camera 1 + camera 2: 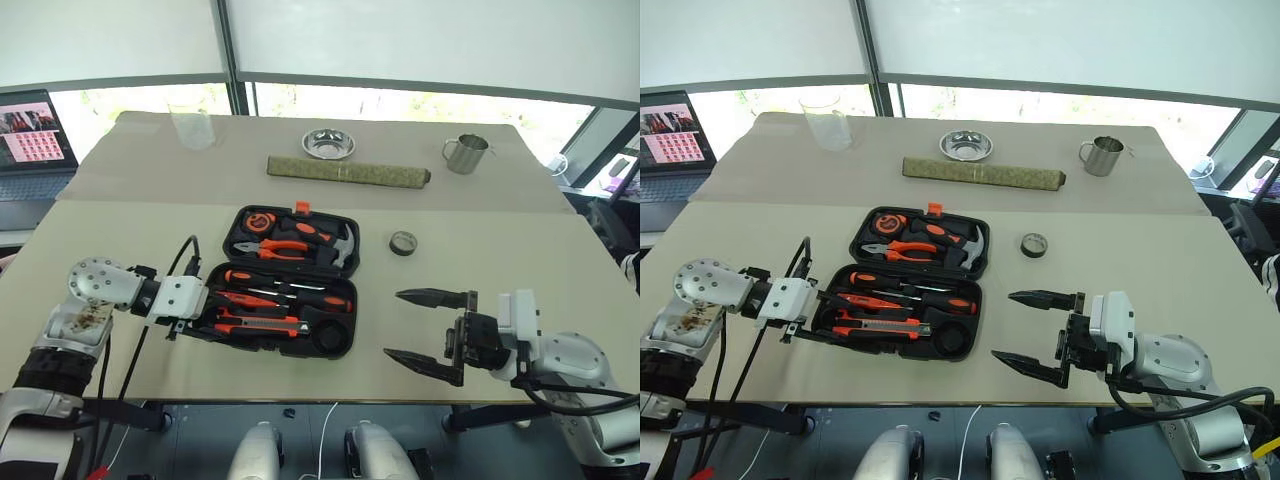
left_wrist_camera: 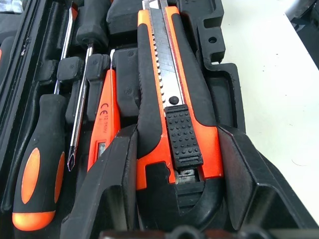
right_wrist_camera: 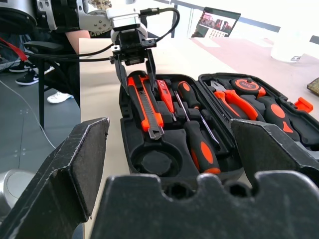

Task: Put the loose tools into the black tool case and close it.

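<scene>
The black tool case (image 1: 326,340) lies open in the middle of the table. Its near half holds two long-shafted screwdrivers (image 1: 290,284), a short orange tester (image 2: 105,119) and the utility knife (image 1: 262,324), each lying in a recess. At the case's left end, my left gripper (image 1: 208,312) is tilted down and shut on the knife's butt end (image 2: 164,89), one finger on each side. To the right of the case my right gripper (image 1: 392,324) hovers over the table. It points left at the case and is open, with nothing between its fingers.
The lid half holds orange-handled pliers (image 1: 272,249), a hammer (image 1: 340,245) and a tape measure (image 1: 261,220). A small roll of black tape sits right of the case. At the back are an olive rolled mat (image 1: 348,171), a metal bowl (image 1: 328,143), a steel mug (image 1: 465,153), a glass (image 1: 190,125) and a laptop (image 1: 35,140).
</scene>
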Tool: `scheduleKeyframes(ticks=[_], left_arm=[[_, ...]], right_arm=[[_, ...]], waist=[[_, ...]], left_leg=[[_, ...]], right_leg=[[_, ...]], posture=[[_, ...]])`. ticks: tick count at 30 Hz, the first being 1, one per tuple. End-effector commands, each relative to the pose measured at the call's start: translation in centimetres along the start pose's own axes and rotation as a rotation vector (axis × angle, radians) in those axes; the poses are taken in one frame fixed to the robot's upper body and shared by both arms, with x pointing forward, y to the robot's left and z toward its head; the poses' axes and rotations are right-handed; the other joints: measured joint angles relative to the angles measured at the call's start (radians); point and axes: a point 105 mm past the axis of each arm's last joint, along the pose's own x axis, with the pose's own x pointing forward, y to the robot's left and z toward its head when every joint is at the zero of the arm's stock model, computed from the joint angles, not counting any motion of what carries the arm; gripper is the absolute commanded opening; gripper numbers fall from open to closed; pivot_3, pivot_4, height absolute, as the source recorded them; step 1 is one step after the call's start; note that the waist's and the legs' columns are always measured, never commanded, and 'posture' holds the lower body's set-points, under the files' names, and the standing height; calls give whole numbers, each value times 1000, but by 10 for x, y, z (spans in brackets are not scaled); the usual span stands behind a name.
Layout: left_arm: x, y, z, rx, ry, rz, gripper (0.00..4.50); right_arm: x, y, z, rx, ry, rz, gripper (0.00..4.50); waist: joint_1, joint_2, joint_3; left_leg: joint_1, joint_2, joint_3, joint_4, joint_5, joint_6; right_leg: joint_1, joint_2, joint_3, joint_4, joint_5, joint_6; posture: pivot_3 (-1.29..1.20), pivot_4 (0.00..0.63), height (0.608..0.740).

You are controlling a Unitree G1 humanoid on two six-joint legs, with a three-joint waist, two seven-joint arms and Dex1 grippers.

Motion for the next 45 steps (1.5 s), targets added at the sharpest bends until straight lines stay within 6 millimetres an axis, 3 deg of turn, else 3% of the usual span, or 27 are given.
scheduleKeyframes(ticks=[1,7,15,19,22,28,37,45], left_arm=[[2,-9,-5,-38,24,-70,2776],[-9,5,4,7,-40,28,4434],[-29,20,40,-37,-243,167,4434],[-29,11,40,-105,-290,186,3480],[-19,5,37,-146,-301,179,2138],[7,5,26,-201,-298,190,38],[36,-5,12,-227,-252,122,38],[38,-2,10,-202,-249,133,38]], right_arm=[[2,-2,5,-16,-23,0,4500],[3,-5,3,-14,-27,-1,4500],[4,-8,2,-11,-39,-12,4500],[2,-6,0,0,-28,-2,4500],[1,-8,-1,-1,-24,-1,4500],[2,-14,0,-9,-25,2,4500],[3,-12,0,-15,-29,-12,4500],[5,-11,-3,-14,-32,-26,4500]], waist=[[0,0,0],[-15,0,0],[-11,0,0],[-11,0,0],[-13,1,0],[-5,1,0],[-7,1,0],[-1,1,-1]], left_leg=[[0,0,0,0,0,0],[0,0,0,0,0,0],[-1,0,0,0,0,1],[0,0,0,0,0,1],[0,0,0,0,0,1],[0,0,0,0,0,0],[0,0,-1,0,0,0],[1,-1,0,0,0,0]], right_leg=[[0,0,0,0,0,0],[0,0,0,0,1,-1],[0,0,0,0,1,-1],[0,0,0,0,0,-1],[-1,0,0,0,1,-1],[0,0,0,0,0,-1],[0,0,0,0,1,-2],[1,0,0,0,1,-2]], posture=[[0,150,740],[0,150,740],[0,150,740],[0,150,740],[0,150,740],[0,150,740],[0,150,740],[0,150,740]])
